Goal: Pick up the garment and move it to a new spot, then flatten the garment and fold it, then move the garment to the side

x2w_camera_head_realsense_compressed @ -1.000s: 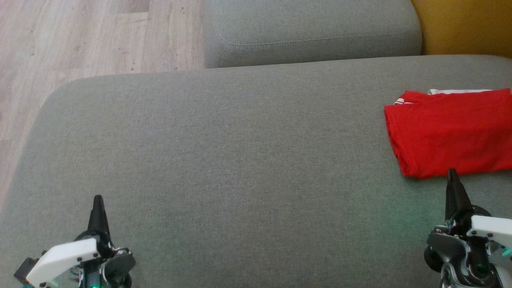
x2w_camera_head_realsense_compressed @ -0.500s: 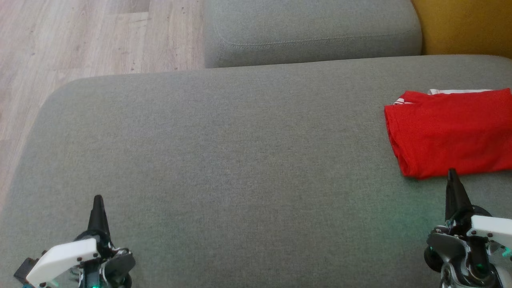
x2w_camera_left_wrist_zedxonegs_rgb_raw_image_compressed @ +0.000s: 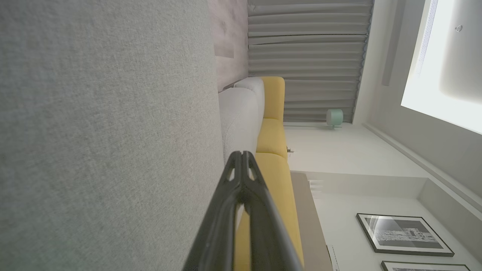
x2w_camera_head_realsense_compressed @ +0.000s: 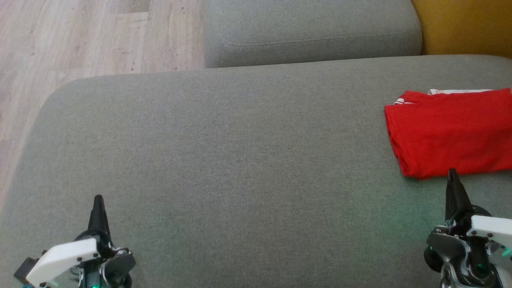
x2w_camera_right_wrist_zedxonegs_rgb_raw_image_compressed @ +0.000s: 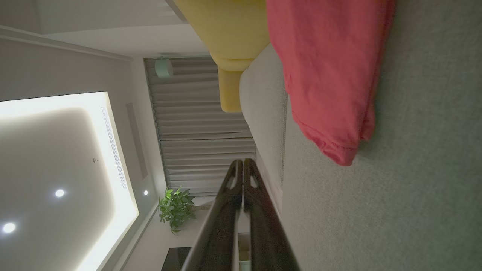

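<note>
Our left gripper (x2w_camera_head_realsense_compressed: 98, 199) sits at the lower left of the head view, its two dark fingers pressed together on nothing. Our right gripper (x2w_camera_head_realsense_compressed: 452, 173), at the lower right, is closed and empty too. Its tip points at the near edge of the garment (x2w_camera_head_realsense_compressed: 452, 132), and we cannot tell if they touch. The red garment lies folded on the right part of the grey sofa seat (x2w_camera_head_realsense_compressed: 240, 160), with white trim at its far side. Beyond the seat are another grey cushion (x2w_camera_head_realsense_compressed: 312, 28), a yellow cushion (x2w_camera_head_realsense_compressed: 464, 24) and wooden floor (x2w_camera_head_realsense_compressed: 80, 36).
</note>
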You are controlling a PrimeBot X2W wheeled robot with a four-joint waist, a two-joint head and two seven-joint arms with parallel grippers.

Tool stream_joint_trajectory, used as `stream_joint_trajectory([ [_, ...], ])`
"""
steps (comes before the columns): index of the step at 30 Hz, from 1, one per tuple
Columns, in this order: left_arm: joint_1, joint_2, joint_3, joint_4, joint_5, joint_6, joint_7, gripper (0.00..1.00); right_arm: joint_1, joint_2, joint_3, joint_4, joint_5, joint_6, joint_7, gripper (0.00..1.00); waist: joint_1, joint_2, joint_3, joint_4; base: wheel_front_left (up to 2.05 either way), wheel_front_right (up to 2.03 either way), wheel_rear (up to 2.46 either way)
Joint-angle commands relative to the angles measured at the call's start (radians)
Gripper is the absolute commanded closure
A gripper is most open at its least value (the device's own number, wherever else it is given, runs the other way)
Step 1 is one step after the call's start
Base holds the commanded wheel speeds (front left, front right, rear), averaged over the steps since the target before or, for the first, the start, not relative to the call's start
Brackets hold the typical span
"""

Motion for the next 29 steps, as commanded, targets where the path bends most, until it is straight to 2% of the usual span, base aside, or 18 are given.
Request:
stream_joint_trajectory([
  [1,-0.052,0.004,0.041,-0.028,0.010,-0.006,0.004,1.00,-0.051,-0.004,0.020,-0.032,-0.004,0.007,0.007,1.00,0.0000,0.0000,0.000,0.000,0.00,0.00,0.00],
  [29,-0.052,0.004,0.041,-0.028,0.010,-0.006,0.004,1.00,-0.051,-0.004,0.020,-0.032,-0.004,0.007,0.007,1.00,0.0000,0.0000,0.000,0.000,0.00,0.00,0.00],
])
